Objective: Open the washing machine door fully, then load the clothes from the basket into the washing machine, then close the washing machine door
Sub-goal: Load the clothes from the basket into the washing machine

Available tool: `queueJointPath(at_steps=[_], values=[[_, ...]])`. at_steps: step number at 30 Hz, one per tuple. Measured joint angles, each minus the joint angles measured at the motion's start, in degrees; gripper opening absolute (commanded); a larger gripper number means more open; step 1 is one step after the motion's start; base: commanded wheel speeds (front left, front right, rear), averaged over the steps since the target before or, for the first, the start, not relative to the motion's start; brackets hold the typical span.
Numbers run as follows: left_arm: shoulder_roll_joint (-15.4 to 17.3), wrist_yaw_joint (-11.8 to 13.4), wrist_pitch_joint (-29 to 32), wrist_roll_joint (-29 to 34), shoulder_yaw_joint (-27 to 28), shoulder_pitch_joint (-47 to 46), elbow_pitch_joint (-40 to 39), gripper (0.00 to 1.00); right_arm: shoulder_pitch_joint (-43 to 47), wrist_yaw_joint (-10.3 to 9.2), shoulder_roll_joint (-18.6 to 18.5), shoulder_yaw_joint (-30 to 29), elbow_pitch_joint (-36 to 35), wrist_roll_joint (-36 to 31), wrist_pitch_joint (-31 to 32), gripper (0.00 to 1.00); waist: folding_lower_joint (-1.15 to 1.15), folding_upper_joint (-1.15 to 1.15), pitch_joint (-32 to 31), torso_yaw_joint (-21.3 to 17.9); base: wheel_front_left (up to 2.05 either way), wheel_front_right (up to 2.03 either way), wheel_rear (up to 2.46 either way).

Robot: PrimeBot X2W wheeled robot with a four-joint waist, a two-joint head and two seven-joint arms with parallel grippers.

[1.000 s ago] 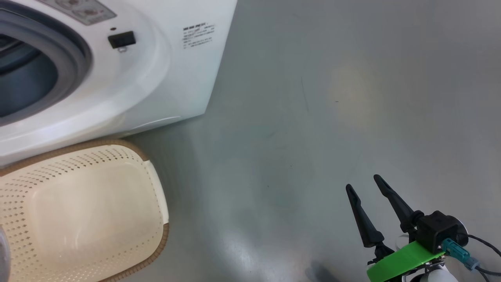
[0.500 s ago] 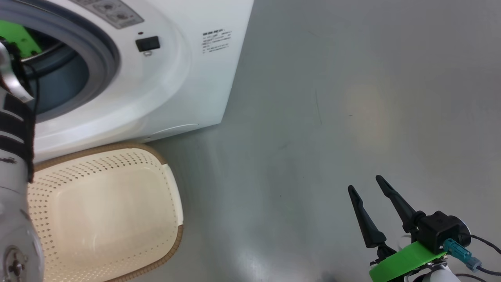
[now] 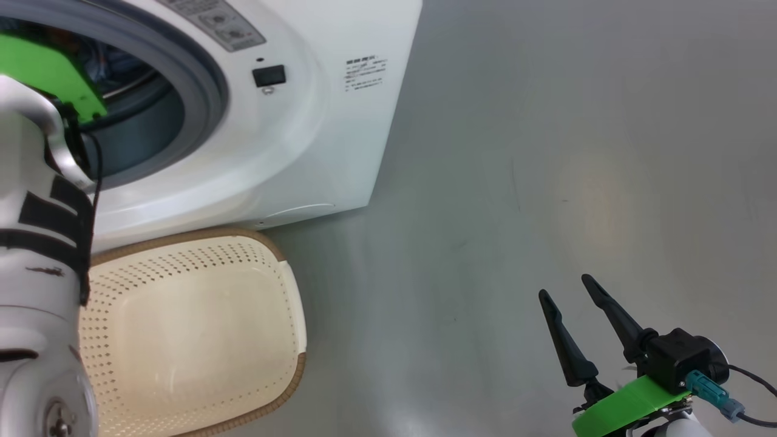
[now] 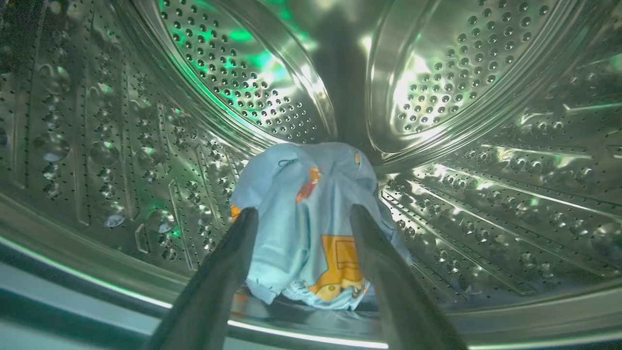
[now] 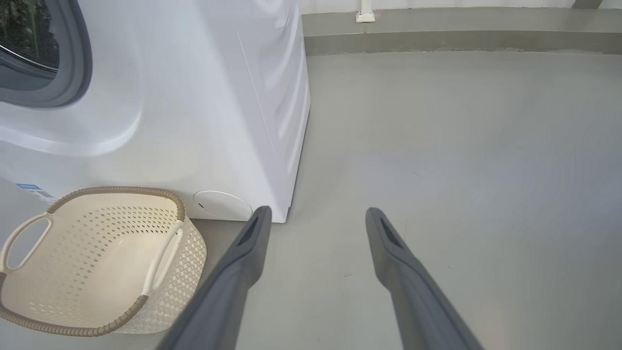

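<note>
Both hands are open, fingers apart. The left hand reaches into the steel drum of the washing machine, close to the clothes, a light blue printed bundle on the drum's bottom; contact cannot be told. The right hand hovers over the grey floor, well right of the basket, which stands just before the machine's front.

so the washer is plain white with a grey gasket. The basket, lower left, is cream with little diamond holes and a brown woven rim. The clothes are light blue with orange prints, in a shiny hole-dotted steel drum. The floor is grey.
</note>
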Motion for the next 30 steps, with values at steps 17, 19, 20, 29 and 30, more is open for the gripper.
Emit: queueJointPath(at_steps=[17, 19, 20, 29, 30], values=[[-1.6, -3.8, -0.5, -2.3, -0.7, 5.8, -1.8, 1.0, -0.2, 0.0, 0.0, 0.0, 0.9, 0.0, 0.0, 1.0, 0.0, 0.0, -2.7, 2.9, 0.0, 0.0, 0.0], [-1.7, -4.3, -0.6, -2.4, -0.8, 6.2, -2.8, 1.0, -0.3, 0.0, 0.0, 0.0, 1.0, 0.0, 0.0, 1.0, 0.0, 0.0, -3.0, 3.3, 0.0, 0.0, 0.0], [-1.8, -4.5, -0.7, -2.5, -0.8, 6.6, -3.3, 1.0, -0.3, 0.0, 0.0, 0.0, 1.0, 0.0, 0.0, 1.0, 0.0, 0.0, -3.1, 3.5, 0.0, 0.0, 0.0], [-1.9, -5.7, -0.9, -2.9, -1.3, 11.9, -6.9, 1.0, -0.3, 0.0, 0.0, 0.0, 1.3, 0.0, 0.0, 1.0, 0.0, 0.0, -4.1, 4.7, 0.0, 0.0, 0.0], [-1.9, -5.9, -0.9, -2.9, -1.3, 12.1, -7.4, 1.0, -0.3, 0.0, 0.0, 0.0, 1.4, 0.0, 0.0, 1.0, 0.0, 0.0, -4.2, 4.7, 0.0, 0.0, 0.0]])
